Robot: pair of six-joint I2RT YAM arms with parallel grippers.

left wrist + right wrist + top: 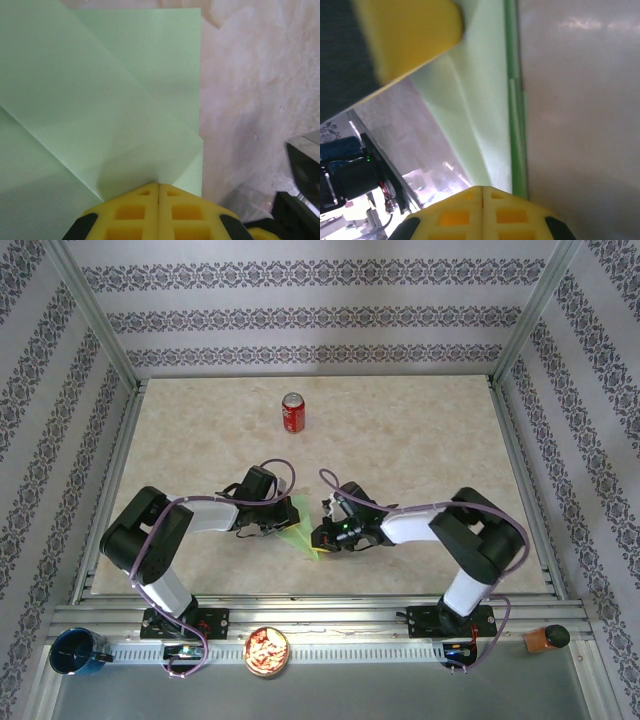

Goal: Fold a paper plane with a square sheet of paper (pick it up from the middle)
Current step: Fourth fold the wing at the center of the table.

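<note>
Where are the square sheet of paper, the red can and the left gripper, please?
square sheet of paper (100, 100): left wrist view, on the middle of a folded flap.
red can (292, 412): top external view, on its side wall.
left gripper (158, 190): left wrist view, where its shut yellow fingertips meet.

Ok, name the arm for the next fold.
Probably right: the left gripper pinches the square sheet of paper where its flaps meet, layers spread before it. The right gripper clamps the stacked edge, suited to folding.

Marbled table (420, 440) bears 1 can (292, 412).
</note>
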